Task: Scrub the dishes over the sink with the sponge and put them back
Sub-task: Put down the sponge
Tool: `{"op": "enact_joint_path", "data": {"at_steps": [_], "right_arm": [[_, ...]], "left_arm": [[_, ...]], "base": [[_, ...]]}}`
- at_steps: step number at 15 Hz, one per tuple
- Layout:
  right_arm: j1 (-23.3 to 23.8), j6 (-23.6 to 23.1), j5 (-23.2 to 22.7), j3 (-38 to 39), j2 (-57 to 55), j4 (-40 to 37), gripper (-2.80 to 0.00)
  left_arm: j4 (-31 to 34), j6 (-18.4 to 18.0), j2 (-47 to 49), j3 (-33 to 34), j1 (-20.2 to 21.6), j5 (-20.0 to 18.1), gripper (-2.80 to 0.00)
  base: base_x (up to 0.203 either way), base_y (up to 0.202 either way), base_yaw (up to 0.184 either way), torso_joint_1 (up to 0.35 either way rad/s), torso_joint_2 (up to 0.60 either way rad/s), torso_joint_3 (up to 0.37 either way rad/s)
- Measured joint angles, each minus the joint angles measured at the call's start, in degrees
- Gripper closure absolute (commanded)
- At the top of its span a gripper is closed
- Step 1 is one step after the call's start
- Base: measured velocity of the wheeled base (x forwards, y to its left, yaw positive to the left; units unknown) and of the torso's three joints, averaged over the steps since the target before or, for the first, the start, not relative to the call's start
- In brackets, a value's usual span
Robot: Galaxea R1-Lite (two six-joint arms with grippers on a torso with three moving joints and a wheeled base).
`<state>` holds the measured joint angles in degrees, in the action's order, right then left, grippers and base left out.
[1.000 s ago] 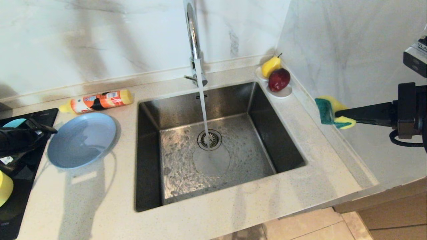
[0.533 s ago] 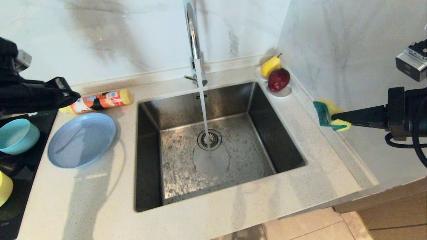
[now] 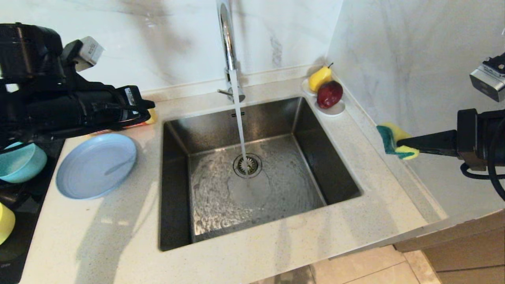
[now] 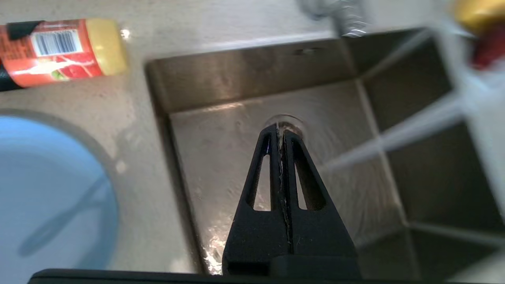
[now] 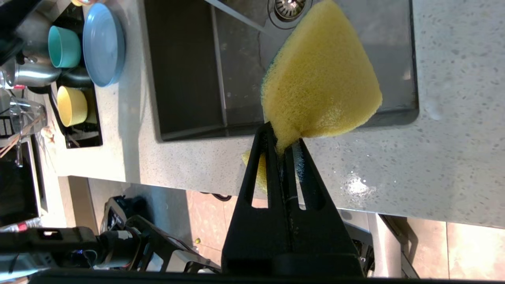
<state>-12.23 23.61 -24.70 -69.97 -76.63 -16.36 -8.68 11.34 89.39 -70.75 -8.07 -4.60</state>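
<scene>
The right gripper (image 3: 403, 144) sits at about 3 o'clock from the sink (image 3: 315, 165), up in the air over the counter (image 3: 378, 185) by the side wall. Its two black fingers are pinched tight on the sponge (image 3: 390, 140). The sponge is soft yellow foam with a dark green rough side, and the pinch squashes it in the middle.

The left gripper (image 3: 148, 105) is at about 10 o'clock from the sink, above the back left corner. Its fingers are pressed flat together with nothing between them.

Just under it lies a bottle (image 4: 59, 49) on its side. It is orange and red with a yellow cap. It has a barcode sticker, but the words are too small to read.

At 9 o'clock from the sink, the wide grey-blue plate (image 3: 94, 165) lies flat on the counter. Further out the same way, the small teal bowl (image 3: 19, 163) and the pale yellow bowl (image 3: 6, 223) sit on a black cooktop (image 3: 23, 236).

Water runs from the tall shiny faucet (image 3: 227, 39) down to the round drain (image 3: 247, 165).

At 1 o'clock, a yellow pear (image 3: 318, 78) and a red fruit (image 3: 329, 94) rest on a small white dish (image 3: 335, 109).
</scene>
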Motion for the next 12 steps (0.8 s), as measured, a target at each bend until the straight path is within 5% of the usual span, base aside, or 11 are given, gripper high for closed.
{"op": "enact_joint_path", "data": {"at_steps": [2, 7, 12], "right_arm": [[0.2, 0.0, 0.0, -0.3, 0.2, 0.1, 0.00], [0.2, -0.5, 1.2, 0.0, 0.7, -0.2, 0.00], [0.1, -1.2, 3.3, 2.4, 1.8, 0.0, 0.00]], "left_arm": [[-1.0, -1.3, -7.8, 5.1, -1.7, 3.6, 0.00], [-0.4, -4.5, -32.2, 20.4, -1.2, 21.0, 0.00], [5.5, -6.6, -57.7, 39.3, 6.0, 25.1, 0.00]], "base": [[0.000, 0.000, 0.000, 0.000, 0.00, 0.000], [0.000, 0.000, 0.000, 0.000, 0.00, 0.000], [0.000, 0.000, 0.000, 0.000, 0.00, 0.000]]}}
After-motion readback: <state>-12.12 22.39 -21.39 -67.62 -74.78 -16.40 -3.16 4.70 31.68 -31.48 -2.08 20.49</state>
